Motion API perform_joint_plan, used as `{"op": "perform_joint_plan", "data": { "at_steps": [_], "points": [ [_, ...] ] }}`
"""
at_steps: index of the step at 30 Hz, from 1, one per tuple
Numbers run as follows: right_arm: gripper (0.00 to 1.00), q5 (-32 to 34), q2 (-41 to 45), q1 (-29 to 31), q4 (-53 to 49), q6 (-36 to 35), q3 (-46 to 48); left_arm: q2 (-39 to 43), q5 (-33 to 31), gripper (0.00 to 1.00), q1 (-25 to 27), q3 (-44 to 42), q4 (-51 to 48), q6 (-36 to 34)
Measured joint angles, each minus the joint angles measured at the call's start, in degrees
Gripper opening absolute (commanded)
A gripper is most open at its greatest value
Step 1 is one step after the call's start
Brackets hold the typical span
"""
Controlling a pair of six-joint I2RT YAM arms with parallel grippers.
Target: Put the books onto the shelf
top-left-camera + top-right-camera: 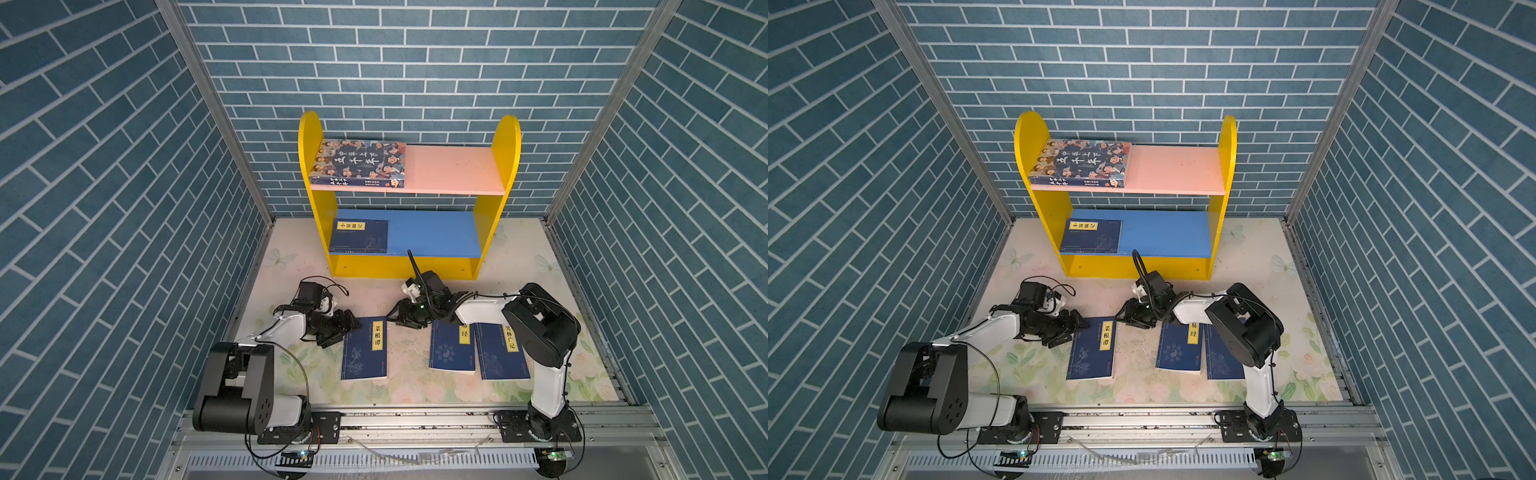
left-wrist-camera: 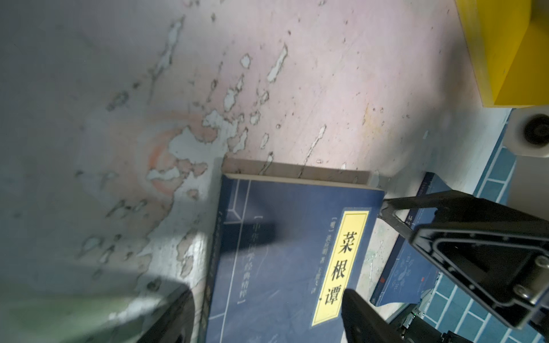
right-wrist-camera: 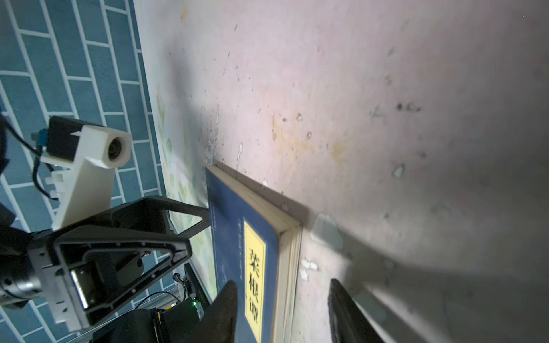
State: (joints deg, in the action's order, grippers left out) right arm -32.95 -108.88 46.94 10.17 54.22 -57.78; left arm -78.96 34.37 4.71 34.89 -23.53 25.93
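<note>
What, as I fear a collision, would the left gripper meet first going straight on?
Most likely the navy book lying right before it: the left gripper points at its long edge, though its height above the book is unclear.

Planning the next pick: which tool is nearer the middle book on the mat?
Right. The right tool hovers by the gap left of the middle book; the left tool is beyond the leftmost book.
</note>
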Motion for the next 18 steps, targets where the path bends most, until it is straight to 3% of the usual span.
{"op": "perform_joint_plan", "data": {
  "at_steps": [7,18],
  "points": [
    [0.60,-0.31,10.16,1.57,-3.45,-0.72,6.60,0.20,-0.61,0.79,0.04,0.00,-1.01,-2.03],
    [0.62,-0.92,7.50,6.36,-1.51,1.40,7.43,-0.63,1.18,0.80,1.18,-0.11,0.72,-2.16]
  ]
}}
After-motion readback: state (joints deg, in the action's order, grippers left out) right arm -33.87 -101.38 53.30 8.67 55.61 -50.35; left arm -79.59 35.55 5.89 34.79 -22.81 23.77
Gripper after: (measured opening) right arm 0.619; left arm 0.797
